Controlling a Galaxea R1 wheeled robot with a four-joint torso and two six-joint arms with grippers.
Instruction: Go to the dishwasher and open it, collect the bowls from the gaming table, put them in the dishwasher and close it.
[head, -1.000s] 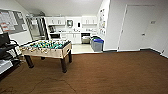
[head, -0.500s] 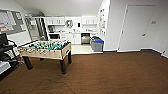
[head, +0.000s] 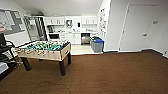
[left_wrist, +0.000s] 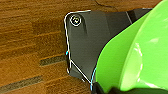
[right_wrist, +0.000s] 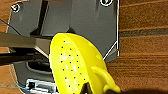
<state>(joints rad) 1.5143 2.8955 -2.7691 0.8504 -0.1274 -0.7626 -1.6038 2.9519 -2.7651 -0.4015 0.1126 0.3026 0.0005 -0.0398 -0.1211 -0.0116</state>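
Foosball table (head: 43, 50) sits off to the left on the brown floor (head: 105, 75), with blue bins (head: 97, 44) by the wall corner just ahead of the kitchenette. The dishwasher (head: 85, 38) is way back there among the white cabinets (head: 72, 38), and the floor up to it looks open. Left wrist has a green bowl (left_wrist: 140, 55) right up close over the floor; right wrist has a yellow perforated bowl (right_wrist: 75, 67) with a handle. Can't tell what either set of jaws is doing.
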